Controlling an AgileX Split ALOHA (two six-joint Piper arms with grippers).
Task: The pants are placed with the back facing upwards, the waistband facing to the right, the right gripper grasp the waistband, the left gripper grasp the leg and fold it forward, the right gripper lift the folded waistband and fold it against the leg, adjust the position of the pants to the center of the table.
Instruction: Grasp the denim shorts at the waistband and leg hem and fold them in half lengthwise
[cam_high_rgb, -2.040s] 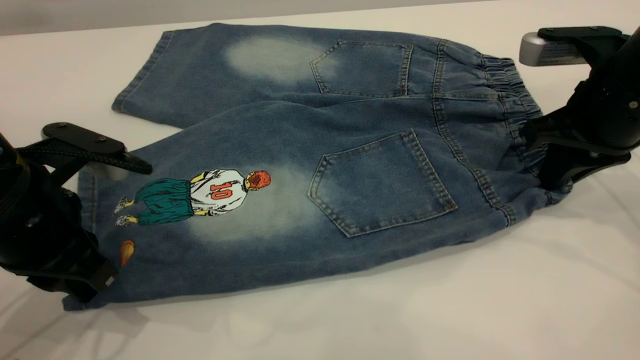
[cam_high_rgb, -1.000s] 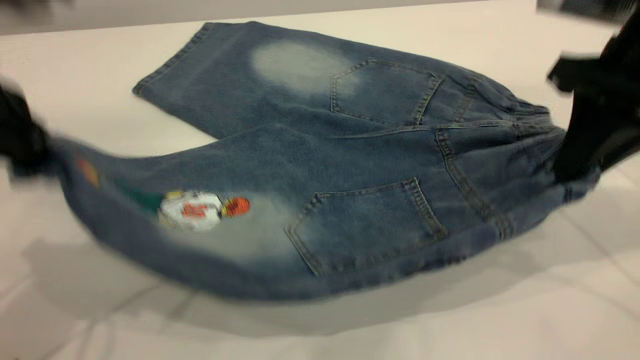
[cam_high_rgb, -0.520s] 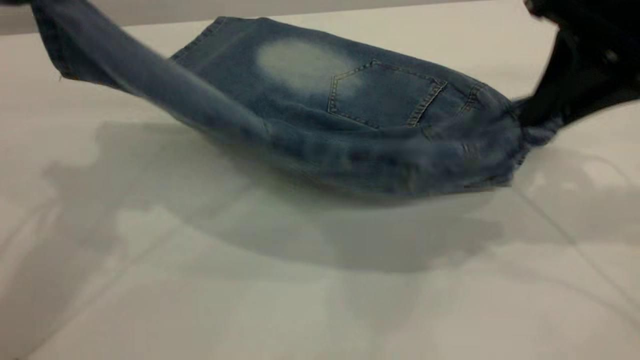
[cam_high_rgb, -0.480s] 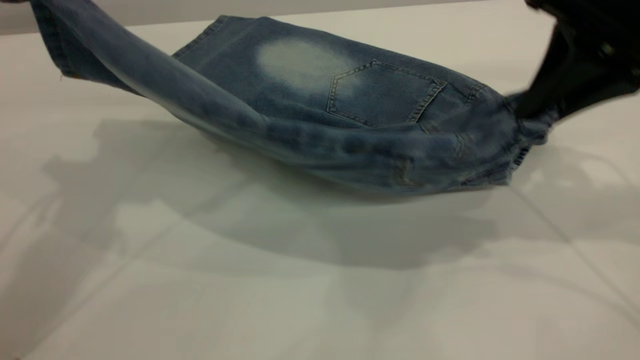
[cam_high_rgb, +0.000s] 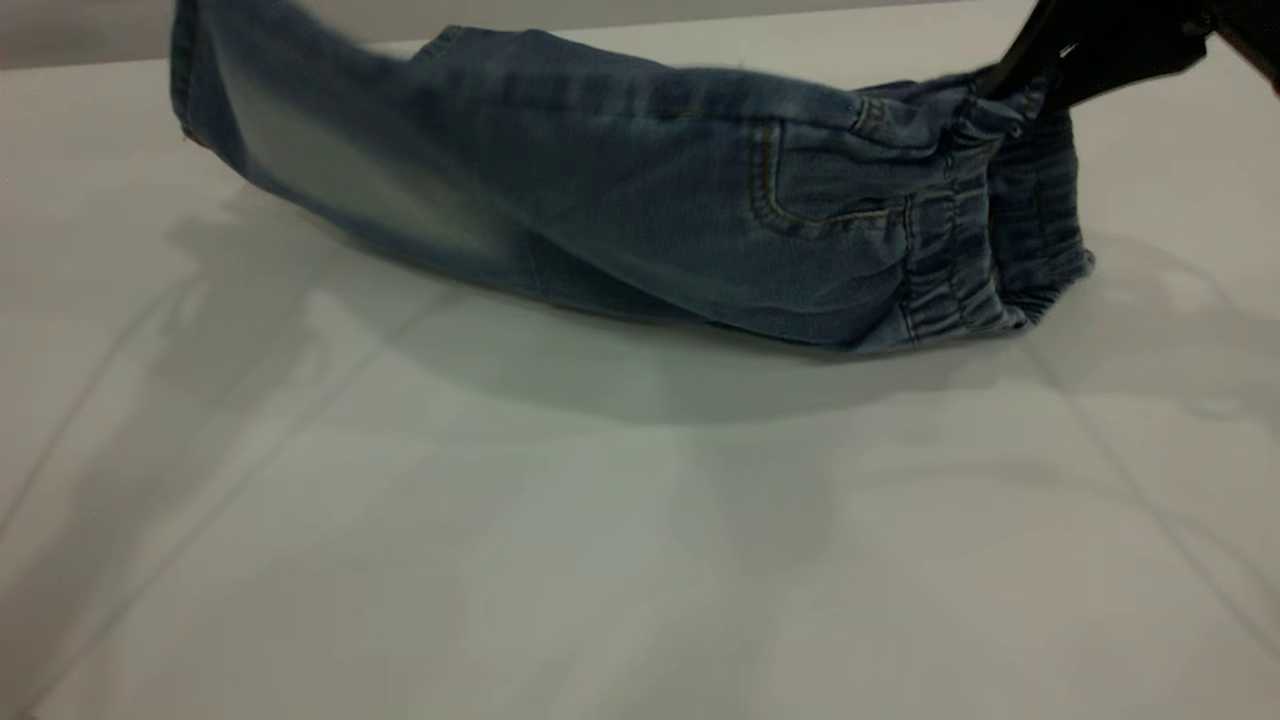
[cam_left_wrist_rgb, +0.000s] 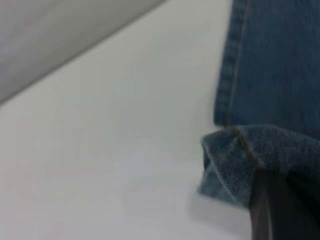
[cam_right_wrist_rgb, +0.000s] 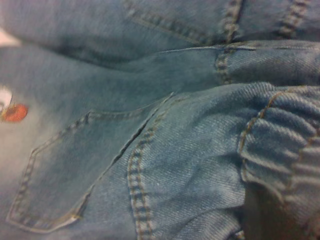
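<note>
Over the table, only the right wrist view shows the pants' print.

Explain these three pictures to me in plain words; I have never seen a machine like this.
A robot with two arms, each ending in a pincer, is folding denim shorts on a white table. The wide picture is taken from outside, facing the same way as the robot. The right pincer pinches the gathered waistband at the top right corner. The left arm is out of that picture, but its end of the shorts hangs lifted at the upper left.

The other two pictures come from small cameras on the wrists. The left one shows a dark finger pinching the hem of one leg above the table. The right one looks closely at a back pocket and the ruched waistband.
</note>
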